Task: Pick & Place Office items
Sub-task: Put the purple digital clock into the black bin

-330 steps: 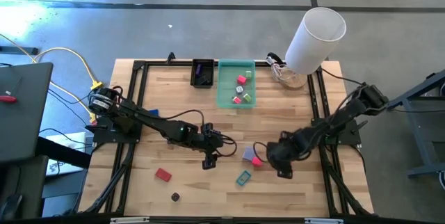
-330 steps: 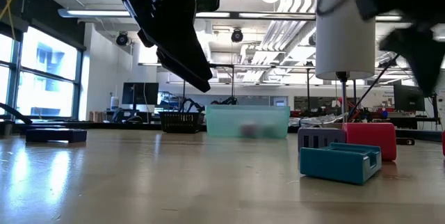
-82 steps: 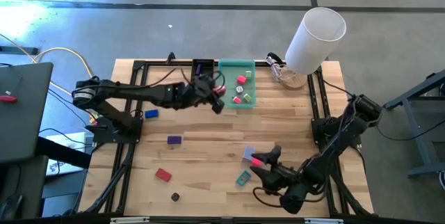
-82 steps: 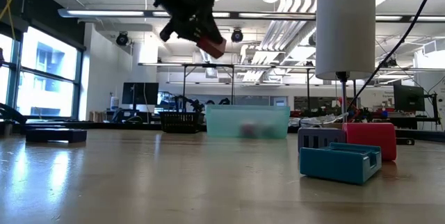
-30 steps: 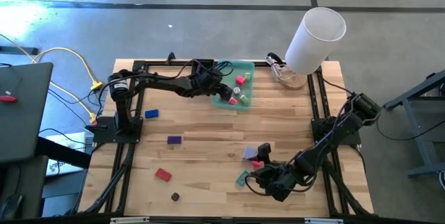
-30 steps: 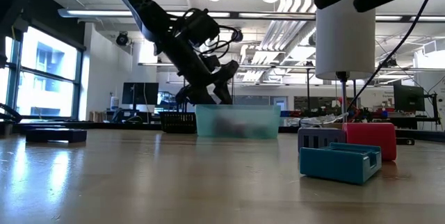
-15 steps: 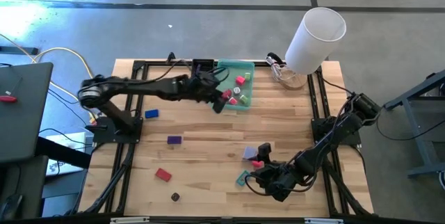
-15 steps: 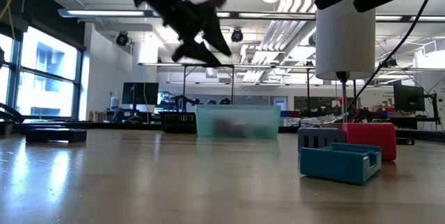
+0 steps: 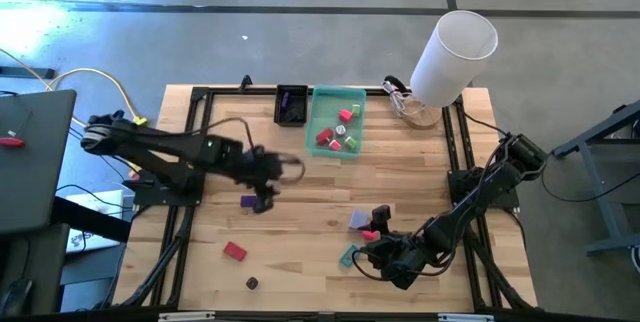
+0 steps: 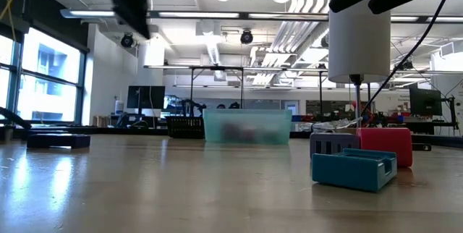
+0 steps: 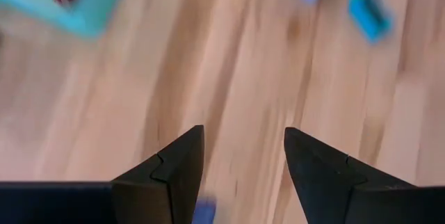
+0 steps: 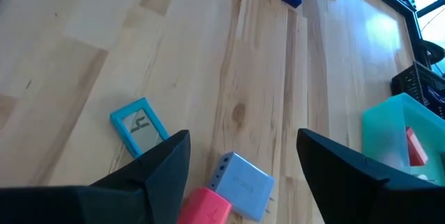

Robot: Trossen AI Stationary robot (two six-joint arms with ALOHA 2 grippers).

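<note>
Over bare mid-table wood, left gripper point(image 9: 262, 200) part open beside purple block point(image 9: 250, 201), right gripper point(image 9: 378, 244) part open near front edge.

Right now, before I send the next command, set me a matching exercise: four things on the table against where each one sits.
Things:
1. small red block
2. translucent green tray
3. tall white cylinder
4. left gripper

Places:
A. far right corner
B. over the purple piece
C. near left area of the table
D. far edge, beside the small black tray

Pairs: 1-C, 2-D, 3-A, 4-B
</note>
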